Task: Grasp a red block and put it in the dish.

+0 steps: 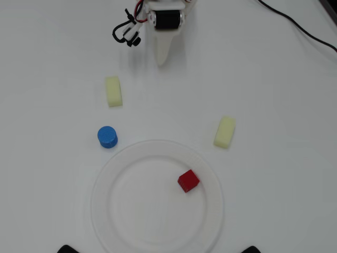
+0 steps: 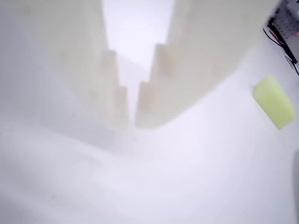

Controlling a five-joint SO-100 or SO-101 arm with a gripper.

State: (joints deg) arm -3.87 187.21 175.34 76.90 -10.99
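The overhead view takes in the whole layout: the red block (image 1: 188, 181), a small solid cube turned slightly askew, sits inside the dish (image 1: 113, 182), right of centre near the inner edge of the rim. A blue cylinder (image 1: 107, 137) stands just outside the dish's upper-left rim, with one pale yellow block (image 1: 113, 91) above it and another pale yellow block (image 1: 225, 132) to the upper right. The gripper (image 1: 162, 59) hangs at the top, well apart from the dish. The wrist view shows none of the dish or cube, only blurred fingers (image 2: 117, 102) nearly closed with a thin gap, nothing between them, and one yellow block (image 2: 274, 101) at right.
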